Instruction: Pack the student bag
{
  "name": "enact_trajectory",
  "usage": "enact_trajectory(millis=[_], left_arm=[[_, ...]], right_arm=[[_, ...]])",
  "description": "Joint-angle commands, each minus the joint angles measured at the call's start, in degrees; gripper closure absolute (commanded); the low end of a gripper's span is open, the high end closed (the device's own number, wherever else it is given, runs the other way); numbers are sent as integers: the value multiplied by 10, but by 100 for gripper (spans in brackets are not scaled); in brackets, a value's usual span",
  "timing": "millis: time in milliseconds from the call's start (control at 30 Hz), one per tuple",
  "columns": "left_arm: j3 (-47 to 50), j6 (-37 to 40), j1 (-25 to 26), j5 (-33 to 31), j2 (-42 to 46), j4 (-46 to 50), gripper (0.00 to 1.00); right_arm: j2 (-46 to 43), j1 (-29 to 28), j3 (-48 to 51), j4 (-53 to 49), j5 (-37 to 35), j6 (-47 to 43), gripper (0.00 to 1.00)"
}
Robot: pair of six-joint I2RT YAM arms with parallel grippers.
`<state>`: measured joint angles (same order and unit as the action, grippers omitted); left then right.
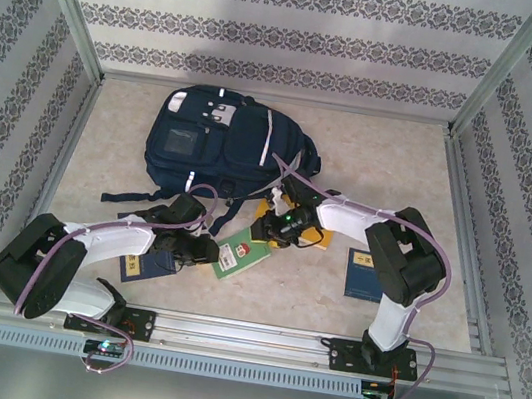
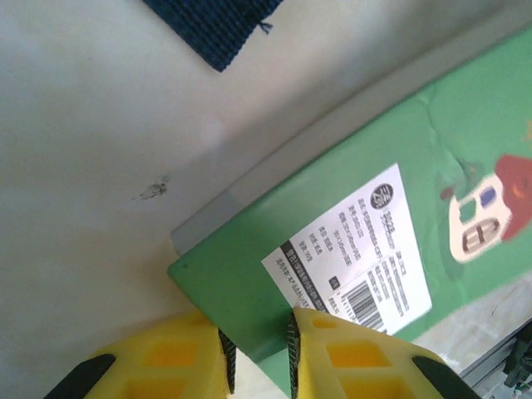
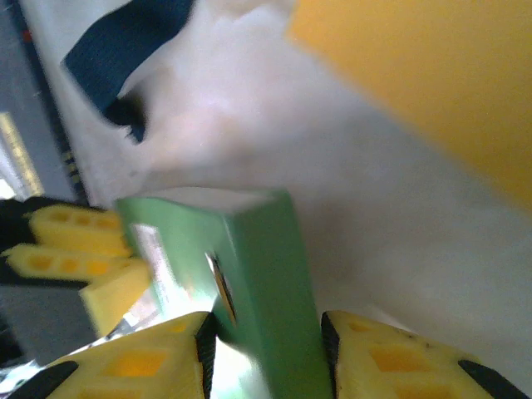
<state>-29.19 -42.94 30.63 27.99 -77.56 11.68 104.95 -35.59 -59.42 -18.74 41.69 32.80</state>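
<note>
Table (image 1: pixel 382 167): pale marble; bag (image 1: pixel 220 137) at back.
Left gripper (image 2: pixel 259 349): pinching book (image 2: pixel 357 208) corner, steadying it.
Right gripper (image 3: pixel 266 332): fingers part open across book edge, probably to lift.

— What is the student bag (image 1: pixel 216 141) made of?
— Navy woven cloth, matt. Its strap (image 2: pixel 218 25) shows a coarse ribbed weave.
— The green book (image 2: pixel 241 266)?
— Smooth cover, slightly glossy, with a white printed paper label (image 2: pixel 353 249) stuck on.
— And the bench (image 2: pixel 83 166)?
— Pale, marbled, smooth and matt, faintly scuffed, with bare brushed metal rails (image 1: pixel 244 336) along its near edge.
— The left tool (image 2: pixel 256 331) and right tool (image 3: pixel 266 320)?
— Yellow moulded plastic fingers (image 2: pixel 166 362), matt, with dark ridged pads (image 2: pixel 226 357) on the inner faces.
</note>
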Motion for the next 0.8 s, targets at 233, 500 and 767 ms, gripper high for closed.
enact_trajectory(millis=[233, 500, 767], left_arm=[[19, 44, 11, -24, -3, -18, 76], [16, 42, 12, -34, 18, -1, 75], [6, 40, 12, -35, 9, 3, 75]], right_arm=[[-36, -66, 32, 119, 181, 64, 62], [-2, -63, 30, 66, 95, 47, 57], [-9, -35, 76, 119, 74, 89, 37]])
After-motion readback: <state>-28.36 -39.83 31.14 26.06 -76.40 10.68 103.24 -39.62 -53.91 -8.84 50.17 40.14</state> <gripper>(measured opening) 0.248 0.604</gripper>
